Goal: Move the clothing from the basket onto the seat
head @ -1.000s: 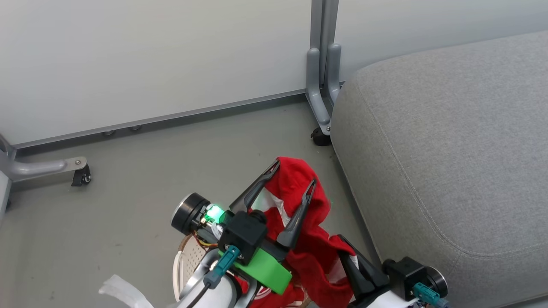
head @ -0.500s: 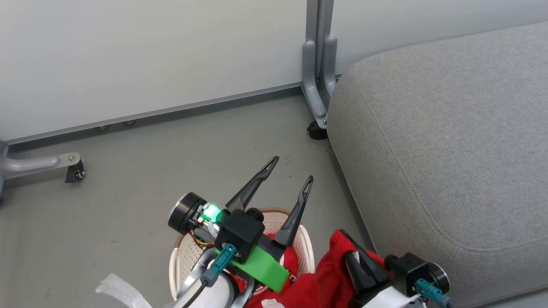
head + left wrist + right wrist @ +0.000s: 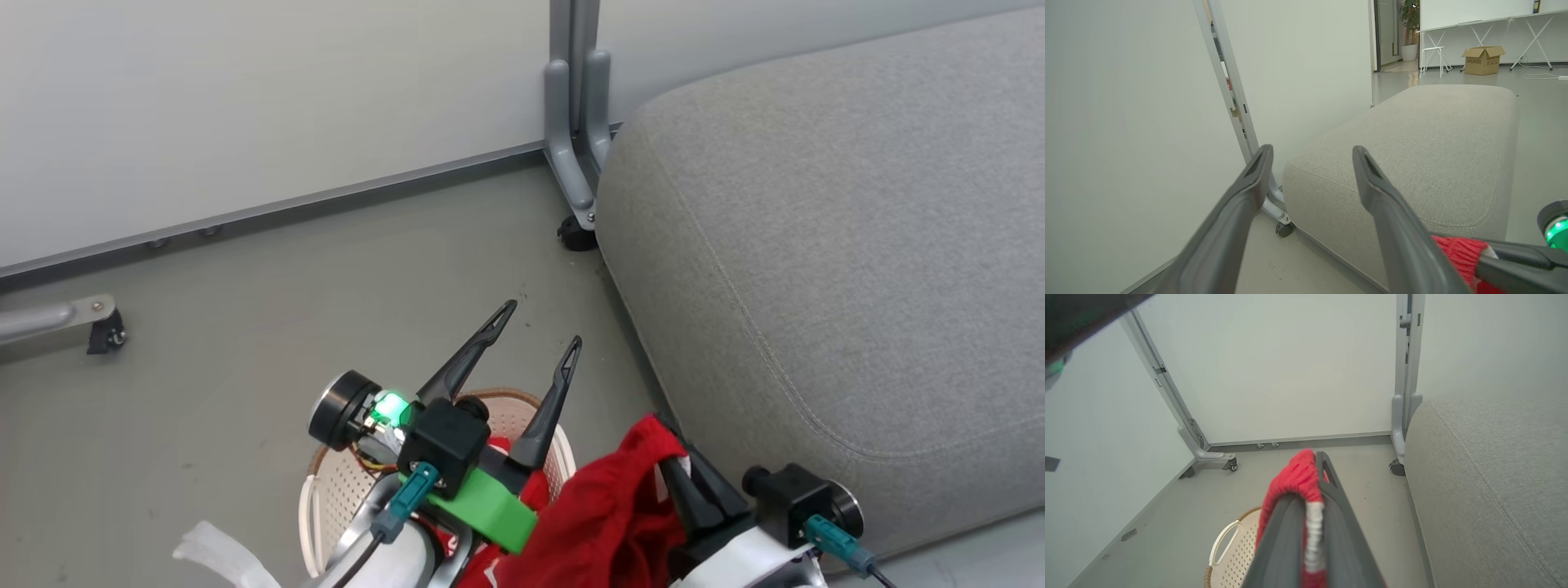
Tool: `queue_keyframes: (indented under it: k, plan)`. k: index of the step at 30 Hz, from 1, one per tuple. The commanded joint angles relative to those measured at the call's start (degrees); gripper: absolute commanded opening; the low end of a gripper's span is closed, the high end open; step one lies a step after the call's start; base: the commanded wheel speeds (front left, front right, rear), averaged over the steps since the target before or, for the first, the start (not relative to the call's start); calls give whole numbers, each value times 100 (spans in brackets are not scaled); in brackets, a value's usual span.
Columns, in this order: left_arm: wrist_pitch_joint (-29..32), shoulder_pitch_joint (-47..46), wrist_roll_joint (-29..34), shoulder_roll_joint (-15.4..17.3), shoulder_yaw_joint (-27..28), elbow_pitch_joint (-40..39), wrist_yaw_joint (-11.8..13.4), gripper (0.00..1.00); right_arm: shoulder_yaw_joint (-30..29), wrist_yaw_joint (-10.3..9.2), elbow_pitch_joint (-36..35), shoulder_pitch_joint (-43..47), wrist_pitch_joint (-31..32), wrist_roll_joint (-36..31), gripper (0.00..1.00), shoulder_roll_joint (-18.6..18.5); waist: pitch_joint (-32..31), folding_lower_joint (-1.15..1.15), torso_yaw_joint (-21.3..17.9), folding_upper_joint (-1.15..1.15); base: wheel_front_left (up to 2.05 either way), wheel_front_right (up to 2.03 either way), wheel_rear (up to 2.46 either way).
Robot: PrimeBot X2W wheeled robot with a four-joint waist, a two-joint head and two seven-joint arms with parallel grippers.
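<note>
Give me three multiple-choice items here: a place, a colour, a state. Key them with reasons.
1. Relative to the seat, where is the basket?
A) on top of it
B) on the floor beside it
C) under it
2. What colour is the garment in the right gripper?
A) blue
B) black
C) red with white trim
3. What state is the left gripper in?
A) open, holding nothing
B) shut on the garment
C) shut on a handle
1 B: it stands on the floor by the seat's edge.
2 C: red cloth with a white band sits between the shut fingers.
3 A: its fingers stand apart, nothing between them.
</note>
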Motion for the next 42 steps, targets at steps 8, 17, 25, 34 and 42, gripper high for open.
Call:
queue_keyframes:
  k: [8, 17, 25, 34, 42]
  plan:
    - [-213, -96, 74, 278, 137, 144, 106, 100, -190, -2, -446, -134, -20, 40, 0, -19, 499, 0, -611, 0, 0, 0, 0]
    - [-301, -56, 64, 549, 397, -87, 302, 100, -562, -1, -1166, -136, -20, 170, 0, -15, 1168, 0, -1256, 0, 0, 0, 0]
    - [-41, -400, 269, 841, 341, -379, 136, 100, -1112, -2, -1682, -615, -20, 158, 0, -17, 2003, 0, -1367, 0, 0, 0, 0]
    - [241, -1073, 427, 937, 157, -621, -188, 100, -2925, -1, -1936, -2707, -20, 242, 0, -13, 3201, 0, -797, 0, 0, 0, 0]
    - [334, -1423, 548, 1087, 145, -782, -312, 100, -4030, -3, -1322, -5073, -19, -389, 0, -576, 3890, 0, -364, 0, 0, 0, 0]
